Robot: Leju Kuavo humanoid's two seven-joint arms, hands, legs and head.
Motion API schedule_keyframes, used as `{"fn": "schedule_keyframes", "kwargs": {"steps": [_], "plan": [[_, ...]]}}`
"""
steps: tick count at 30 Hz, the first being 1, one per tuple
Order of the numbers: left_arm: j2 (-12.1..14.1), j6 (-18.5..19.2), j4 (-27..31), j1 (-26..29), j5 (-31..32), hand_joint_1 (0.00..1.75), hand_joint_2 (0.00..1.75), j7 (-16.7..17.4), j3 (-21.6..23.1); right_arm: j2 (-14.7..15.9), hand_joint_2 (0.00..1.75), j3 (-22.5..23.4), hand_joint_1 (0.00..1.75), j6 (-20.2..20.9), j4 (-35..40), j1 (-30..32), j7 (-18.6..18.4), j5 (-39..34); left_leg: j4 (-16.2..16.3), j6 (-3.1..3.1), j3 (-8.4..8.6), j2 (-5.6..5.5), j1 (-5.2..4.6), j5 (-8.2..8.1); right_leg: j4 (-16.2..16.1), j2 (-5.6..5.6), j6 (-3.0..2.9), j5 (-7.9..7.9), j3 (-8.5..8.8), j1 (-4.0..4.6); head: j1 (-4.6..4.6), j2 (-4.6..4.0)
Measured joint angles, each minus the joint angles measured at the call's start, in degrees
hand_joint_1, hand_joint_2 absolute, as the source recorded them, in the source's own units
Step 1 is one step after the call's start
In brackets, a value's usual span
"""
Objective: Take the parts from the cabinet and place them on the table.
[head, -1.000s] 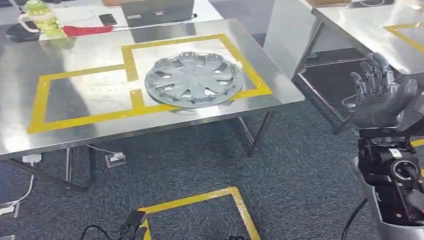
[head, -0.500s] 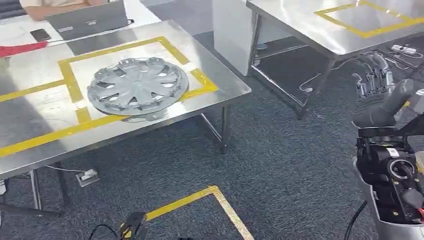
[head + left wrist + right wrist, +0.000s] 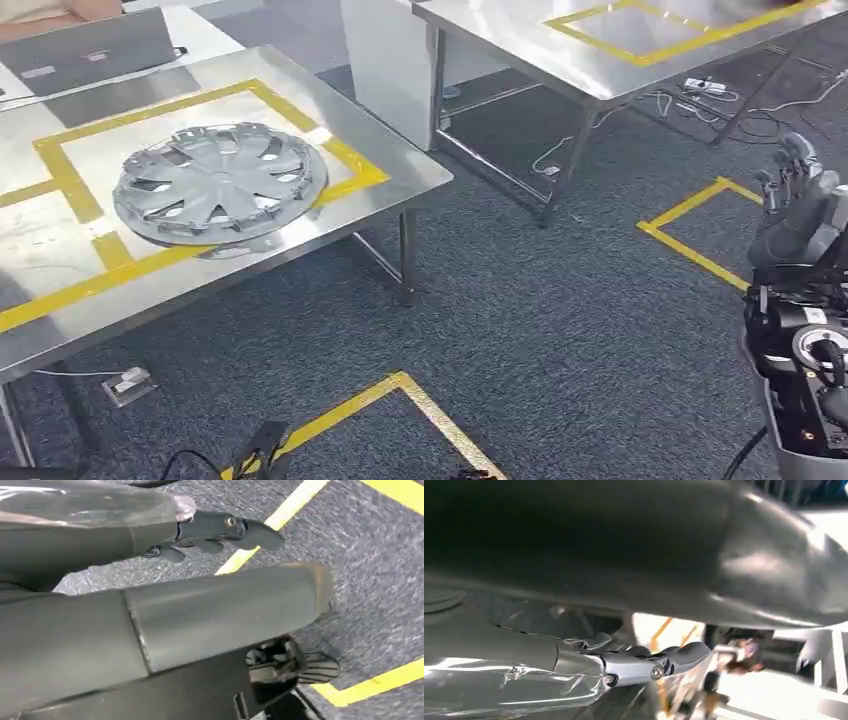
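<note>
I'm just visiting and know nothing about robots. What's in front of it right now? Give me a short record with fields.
part: grey hubcap, lying flat on the near steel table
markings: yellow tape outlines on both tables and on the carpet
second table: steel, farther off to the right, nothing inside its tape outline
right hand: raised at the right edge of the head view, holding nothing, fingers apart
left hand: hanging above the carpet, holding nothing
other: laptop on a white desk behind the near table

I see a steel table [image 3: 400, 185] with yellow tape lines [image 3: 60, 165]. A grey wheel cover [image 3: 218, 183] lies flat on it, near its right corner. A laptop [image 3: 85, 50] sits at the far edge.
</note>
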State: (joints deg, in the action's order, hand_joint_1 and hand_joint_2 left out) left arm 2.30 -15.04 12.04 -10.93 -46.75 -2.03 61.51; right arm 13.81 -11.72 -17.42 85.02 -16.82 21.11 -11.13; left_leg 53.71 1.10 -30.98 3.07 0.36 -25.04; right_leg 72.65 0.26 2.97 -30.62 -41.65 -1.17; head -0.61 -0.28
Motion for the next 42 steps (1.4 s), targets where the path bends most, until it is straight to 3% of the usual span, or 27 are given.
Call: {"fn": "schedule_keyframes", "kwargs": {"steps": [2,3,4,5,8,10,11,13,14,15,17,18,19,21,23,24,25,26,28,30,32,33,34,36,39,41,42], "plan": [[-0.1,0.0,0.0,-0.1,0.0,0.00,0.00,-0.1,0.0,0.3,0.00,0.3,0.00,0.0,-0.5,0.0,0.0,0.2,0.1,-0.32,0.24,1.25,0.05,-0.30,-9.8,-1.23,0.00,4.80,5.34,0.01,0.07,0.00],[-0.1,0.0,0.0,-0.1,0.0,0.00,0.00,-0.1,0.0,0.5,0.00,0.4,0.00,-0.1,-0.7,-0.1,-0.2,0.5,0.2,-0.62,0.48,1.86,0.02,-0.56,-15.4,-3.10,-0.07,6.85,8.42,0.05,0.15,0.00],[0.0,-0.1,0.0,-0.1,-0.1,0.00,0.00,-0.2,0.0,0.5,0.00,0.5,0.00,-0.4,-1.1,-0.3,-0.8,0.8,0.4,-1.01,0.49,2.17,-0.60,-0.81,-17.2,-4.86,-0.55,5.97,9.16,0.88,0.28,0.00],[0.0,-0.1,0.0,-0.1,-0.1,0.00,0.00,-0.2,0.0,0.5,0.00,0.6,0.00,-0.7,-1.6,-0.3,-1.8,1.2,0.5,-1.21,0.55,2.60,-0.62,-0.82,-17.2,-3.42,-1.35,6.37,9.00,0.57,0.06,0.00],[-0.1,-0.1,0.0,-0.1,-0.5,0.00,0.00,-0.4,-0.1,1.0,0.00,1.3,0.00,-0.6,-5.4,0.0,-1.5,1.9,0.3,-1.92,0.93,4.38,-0.55,-1.00,-17.4,-1.54,-2.32,6.50,8.75,0.74,-0.06,0.00],[-0.1,-0.2,0.0,-0.1,-0.5,0.00,0.00,-0.6,-0.1,1.0,0.00,1.9,0.00,-0.5,-8.3,-0.1,-0.7,1.9,3.7,-2.80,-0.38,-0.45,-0.18,-3.55,-17.6,-0.58,-2.87,6.80,8.83,0.15,-0.43,0.00],[-0.1,-0.2,0.0,0.1,-0.5,0.00,0.00,-0.6,-0.1,1.0,0.00,2.1,0.00,-0.5,-10.1,-0.2,-0.5,1.9,8.0,-2.84,-2.45,-1.87,-0.15,-5.97,-17.7,-0.18,-3.05,6.88,8.72,0.15,-0.74,0.00],[-0.1,-0.2,0.0,0.5,-0.6,0.00,0.00,-0.6,-0.1,1.0,0.00,2.5,0.00,-0.5,-14.7,0.0,0.2,1.3,17.8,-2.79,-7.35,-2.59,-0.15,-9.85,-17.7,1.13,-3.22,6.99,8.44,0.24,-1.03,0.00],[-0.1,-0.3,0.0,0.7,-0.6,0.00,0.00,-0.6,-0.1,1.0,0.00,2.7,0.00,-0.3,-17.3,0.2,1.0,0.9,20.1,-2.69,-8.72,-2.62,-0.16,-10.01,-17.7,1.93,-3.25,7.01,8.37,0.27,-1.07,0.00],[-0.1,-0.3,0.0,0.9,-0.6,0.00,0.00,-0.6,-0.1,1.0,0.00,3.0,0.00,-0.2,-20.1,0.2,1.7,0.6,19.2,-2.48,-8.52,-2.66,-0.17,-8.71,-17.7,2.68,-3.26,7.04,8.39,0.27,-1.14,0.00],[-0.1,-0.3,0.0,0.8,-0.5,0.00,0.00,-0.6,-0.1,1.0,0.00,3.6,0.00,-0.5,-25.5,0.2,2.3,0.5,10.6,-1.83,-4.82,-3.41,-0.17,-3.60,-17.6,4.19,-3.19,7.10,8.47,0.26,-1.18,0.00],[-0.1,-0.3,0.0,0.8,-0.5,0.00,0.00,-0.6,-0.1,1.0,0.00,3.7,0.00,-0.6,-28.0,0.1,2.4,0.5,5.0,-1.39,-2.17,-4.84,-0.17,-0.95,-17.6,4.90,-3.10,7.16,8.53,0.24,-1.25,0.00],[0.1,-0.3,0.0,0.8,-0.5,0.00,0.00,-0.6,-0.1,1.0,0.00,3.7,0.00,-0.7,-30.7,0.2,2.3,0.6,0.9,-0.91,-0.54,-8.00,-0.11,-0.21,-17.6,5.43,-2.94,7.18,8.34,0.08,-1.27,0.00],[0.1,-0.3,0.0,0.8,-0.5,0.00,0.00,-0.6,-0.2,1.0,0.00,3.7,0.00,-0.8,-36.7,0.1,0.4,1.7,0.4,-1.24,-0.19,-6.44,-0.27,-0.20,-17.7,6.60,-2.23,7.34,8.06,0.01,-1.07,0.00],[0.0,-0.4,0.0,0.8,-0.5,0.00,0.00,-0.5,-0.2,0.8,0.00,3.5,0.00,-1.1,-41.8,1.1,-1.2,2.7,0.1,-0.74,0.02,-5.53,-0.43,-0.03,-18.4,7.61,-1.36,7.74,8.10,-0.03,-1.09,0.00],[-0.1,-0.5,0.0,0.7,-0.5,0.00,0.00,-0.5,-0.2,0.7,0.00,3.5,0.00,-1.1,-43.8,1.4,-1.9,3.0,-1.1,-0.32,0.44,-4.67,0.20,0.45,-18.2,7.33,-1.18,7.54,7.97,-0.09,-1.05,0.00],[-0.1,-0.7,0.0,0.6,-0.5,0.00,0.00,-0.6,-0.2,0.4,0.00,3.3,0.00,-1.1,-45.9,1.6,-2.8,3.7,-1.4,-0.05,0.74,-4.20,0.05,0.62,-16.8,3.92,-0.90,6.36,7.49,0.37,-0.72,0.00],[-0.1,-0.7,0.0,0.6,-0.5,0.00,0.00,-0.6,-0.3,0.2,0.00,3.3,0.00,-1.2,-48.1,1.4,-4.2,4.7,-1.5,0.10,0.82,-3.48,-0.01,0.61,-12.7,1.80,-0.64,3.83,5.58,0.36,-0.15,0.00],[-0.1,-0.7,0.0,0.9,-0.5,0.00,0.00,-0.6,-0.3,-0.4,0.00,2.8,0.00,-1.6,-51.5,1.7,-7.3,6.3,-1.5,0.28,0.87,-2.18,-0.16,0.44,-2.9,0.47,-0.12,-0.48,1.08,0.10,-0.02,0.00],[-0.2,-0.7,0.0,1.0,-0.3,0.00,0.00,-0.6,-0.3,-1.2,0.00,2.1,0.00,-1.6,-54.5,3.1,-10.3,7.4,-1.5,0.24,0.93,-1.08,-0.12,0.27,0.8,0.11,0.24,-0.85,-0.75,-0.21,0.15,0.00],[-0.3,-0.7,0.0,0.9,0.1,0.00,0.00,-0.5,-0.3,-1.7,0.00,1.7,0.00,-1.4,-57.3,4.2,-12.9,7.6,-1.3,-0.17,1.22,0.07,-0.05,-0.12,-7.0,-0.63,0.46,3.57,3.39,-0.54,0.17,0.00],[-0.4,-0.5,0.0,0.9,0.3,0.00,0.00,-0.5,-0.3,-1.9,0.00,1.6,0.00,-0.9,-58.6,4.6,-14.4,7.5,-1.1,-0.49,1.50,0.67,-0.01,-0.51,-13.2,-2.28,0.52,6.17,6.72,-0.51,0.20,0.00],[-0.3,-0.5,0.0,0.9,0.5,0.00,0.00,-0.4,-0.3,-2.3,0.00,1.4,0.00,-0.3,-59.7,5.1,-16.0,7.5,-0.9,-0.93,1.73,1.11,-0.29,-0.90,-17.7,-5.44,0.53,6.47,8.90,-0.28,0.39,0.00],[-0.3,-0.5,0.0,0.8,0.7,0.00,0.00,-0.1,-0.3,-3.1,0.00,0.7,0.00,0.3,-61.6,6.4,-17.8,7.7,-0.4,-1.55,1.89,1.98,-0.68,-1.33,-17.7,-3.48,-1.13,6.43,8.88,0.14,0.17,0.00],[-0.3,-0.5,0.0,0.7,0.9,0.00,0.00,0.1,-0.3,-3.7,0.00,0.2,0.00,0.5,-63.9,8.5,-18.4,7.7,-0.5,-2.48,2.41,3.27,-0.44,-1.91,-17.9,-1.60,-2.30,6.51,8.90,0.15,0.02,0.00],[-0.3,-0.5,0.0,0.5,1.0,0.00,0.00,0.1,-0.3,-3.9,0.00,0.2,0.00,0.5,-64.8,8.5,-18.6,7.7,4.4,-2.93,0.49,-1.25,-0.14,-5.46,-18.0,-0.48,-2.93,6.73,8.91,0.03,-0.37,0.00],[-0.3,-0.5,0.0,0.6,1.0,0.00,0.00,0.1,-0.3,-4.1,0.00,0.0,0.00,0.5,-65.3,8.4,-18.7,7.7,10.1,-2.91,-2.07,-2.24,-0.13,-8.26,-18.0,0.27,-3.23,6.75,8.83,0.09,-0.72,0.00]]}}
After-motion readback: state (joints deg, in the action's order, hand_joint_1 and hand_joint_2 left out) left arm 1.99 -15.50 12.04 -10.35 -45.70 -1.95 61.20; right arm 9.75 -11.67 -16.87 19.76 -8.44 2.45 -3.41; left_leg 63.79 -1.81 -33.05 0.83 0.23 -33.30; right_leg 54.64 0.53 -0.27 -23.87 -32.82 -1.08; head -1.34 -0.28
